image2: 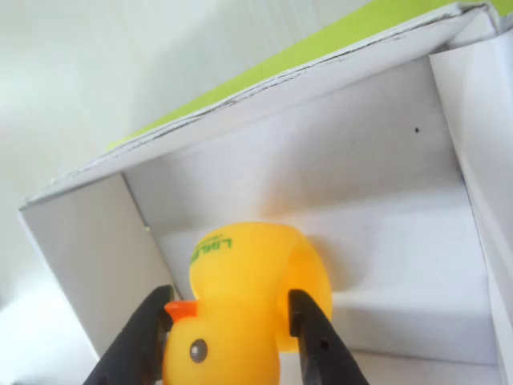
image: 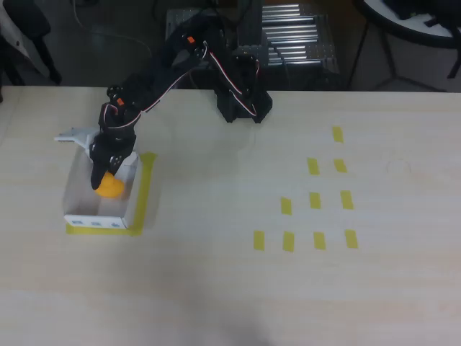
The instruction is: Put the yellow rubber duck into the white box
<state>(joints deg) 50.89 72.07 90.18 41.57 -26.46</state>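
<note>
The yellow rubber duck [image: 109, 186] is inside the white box [image: 77, 194] at the table's left in the overhead view. My black gripper [image: 103, 175] is opening around the duck from above. In the wrist view the duck [image2: 244, 305] fills the lower middle, orange beak pointing left, green lettering on its back. Black fingers [image2: 314, 341] are opening on both its sides. My gripper [image2: 231, 345] is letting it go in the box, with the box walls [image2: 321, 136] around it. Whether the duck touches the floor I cannot tell.
A yellow tape outline [image: 146, 189] frames the box on its right and front. Several short yellow tape strips [image: 315, 200] lie on the table's right half. The arm's black base [image: 241, 101] stands at the far edge.
</note>
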